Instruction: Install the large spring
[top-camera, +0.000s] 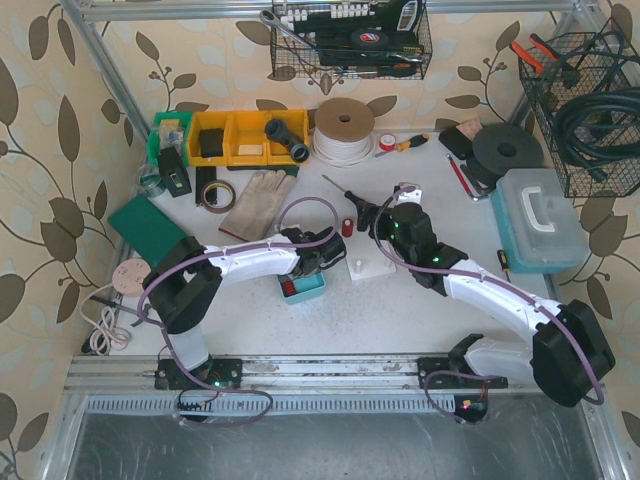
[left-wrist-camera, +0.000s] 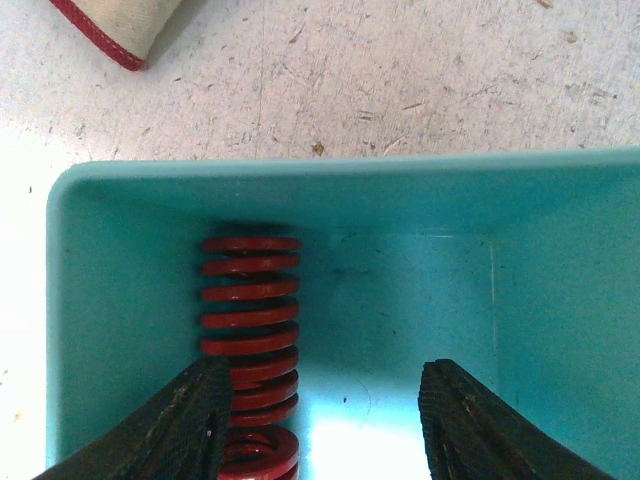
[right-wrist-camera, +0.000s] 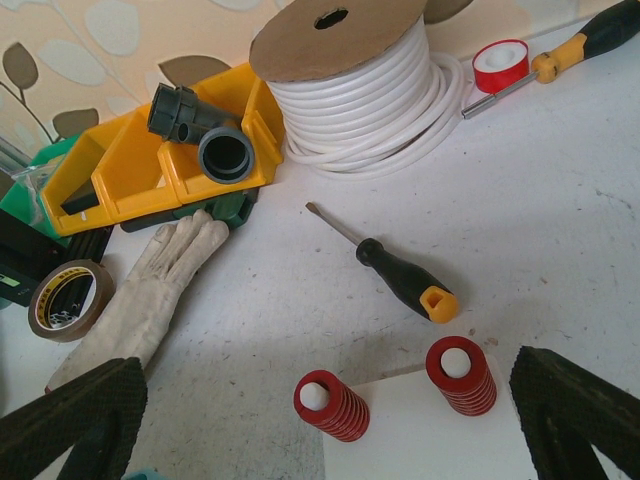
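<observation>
1. The left gripper is lowered into a shallow teal plastic bin. Its black ribbed fingers are parted, bare bin floor is seen between them, and nothing is clamped.
2. A red coil spring is laid on the bin floor, running from the gripper towards the far wall. Its near end is pressed against the inner edge of one finger and partly covered by it.
3. A further red coil is seen closest to the camera, beside that same finger (whether it belongs to a second spring cannot be told).
4. The other finger is set well apart from the spring.
5. Beyond the bin's far wall, the red-hemmed edge of a pale cloth glove is laid on the white speckled table.
6. The right gripper is spread wide and nothing is held in it.
7. Just ahead of and below the right gripper, a flat white plate is placed, and a pair of red springs is stood upright on it over white pegs.
8. Farther ahead of that gripper, a black-and-yellow-handled screwdriver is laid flat.
9. Beyond the screwdriver, a row of yellow plastic bins is set. A grey-and-black pipe fitting is carried in the end bin, and a dark block is held in another.
</observation>
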